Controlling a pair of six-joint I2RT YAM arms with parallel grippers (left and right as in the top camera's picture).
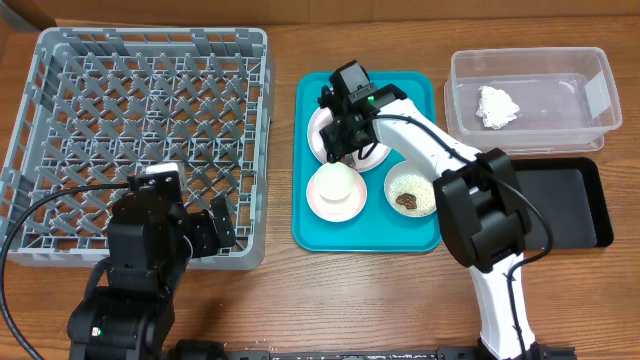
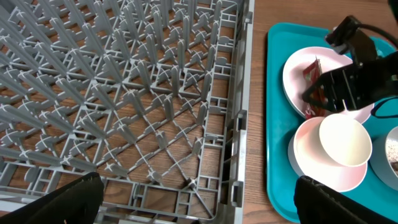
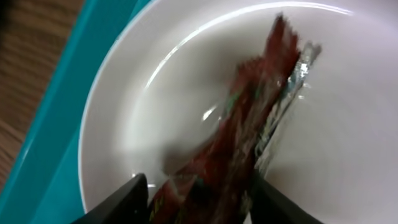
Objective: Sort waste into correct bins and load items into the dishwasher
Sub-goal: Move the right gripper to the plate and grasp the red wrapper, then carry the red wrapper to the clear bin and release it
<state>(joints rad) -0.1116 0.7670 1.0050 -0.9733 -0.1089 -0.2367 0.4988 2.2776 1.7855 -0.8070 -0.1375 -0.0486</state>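
Observation:
My right gripper [image 1: 340, 135] is down in the round white plate [image 1: 322, 128] on the teal tray, closing on the red snack wrapper [image 3: 249, 124], which is between its fingers [image 3: 199, 199]. The wrapper stands up off the plate [image 3: 155, 112] and also shows in the left wrist view [image 2: 313, 84]. A small white cup [image 1: 335, 185] sits in the pinkish bowl [image 1: 330, 208]. The white bowl [image 1: 410, 192] holds rice grains and a brown lump [image 1: 407, 200]. My left gripper [image 2: 199, 202] is open and empty over the near right corner of the grey dish rack [image 1: 140, 120].
The clear tub [image 1: 530, 95] at the back right holds the white paper wad [image 1: 497, 105]. The black tray [image 1: 560, 200] lies in front of it. The teal serving tray [image 1: 420, 235] lies between the rack and the bins. Bare wood table runs along the front.

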